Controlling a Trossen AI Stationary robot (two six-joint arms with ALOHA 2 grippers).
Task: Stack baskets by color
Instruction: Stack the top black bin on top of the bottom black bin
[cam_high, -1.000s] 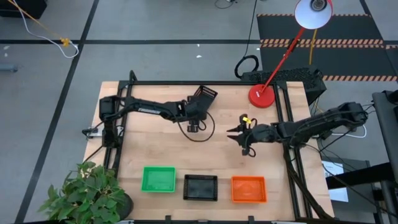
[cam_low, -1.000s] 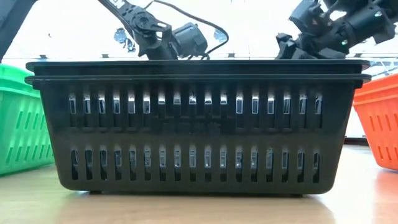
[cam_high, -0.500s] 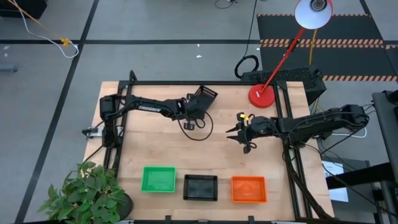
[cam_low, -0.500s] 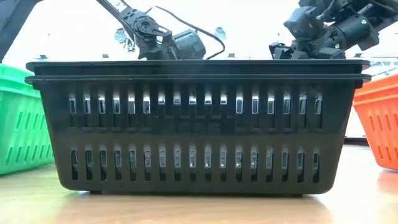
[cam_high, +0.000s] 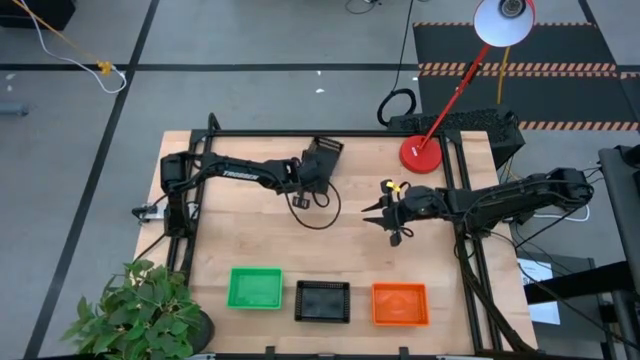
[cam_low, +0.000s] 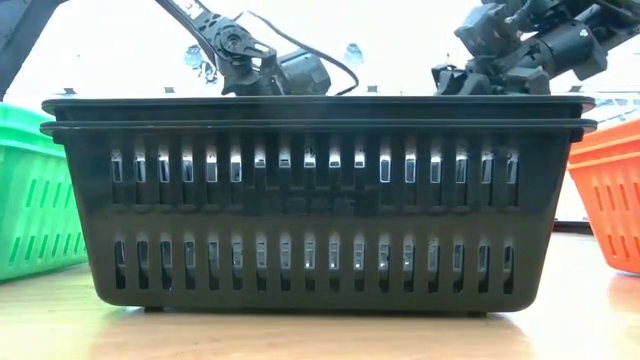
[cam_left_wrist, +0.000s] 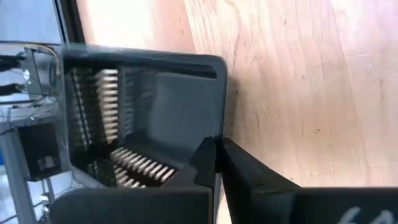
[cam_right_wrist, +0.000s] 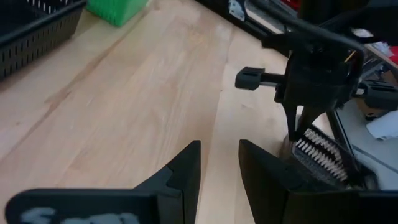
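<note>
A black basket (cam_high: 324, 157) stands tipped near the table's far edge, at the middle, with my left gripper (cam_high: 314, 172) shut on it. The left wrist view looks into its hollow (cam_left_wrist: 149, 118). Along the near edge sit a green basket (cam_high: 255, 288), a black basket (cam_high: 323, 300) and an orange basket (cam_high: 400, 304). The low view shows two rims, one inside the other, on the near black basket (cam_low: 315, 200). My right gripper (cam_high: 384, 213) hangs open over bare wood right of centre, with nothing between its fingers (cam_right_wrist: 186, 165). My left gripper pinches one wall of the black basket at its rim (cam_left_wrist: 215, 134), with one finger (cam_left_wrist: 202, 163) inside the hollow and the other (cam_left_wrist: 255, 177) outside. The fingers come slanting down from the table's left. The basket is tilted; whether it is clear of the table I cannot tell.
A red round lamp base (cam_high: 421, 155) stands at the far right of the table, its arm leaning away. A potted plant (cam_high: 140, 312) crowds the near left corner. A black cable (cam_high: 318, 208) loops below my left wrist. Bare wood lies between the arms and the near row.
My left wrist has rolled, and the black basket at its fingers has turned a little and shifted slightly toward the table's left. The three baskets along the near edge have stayed put.
</note>
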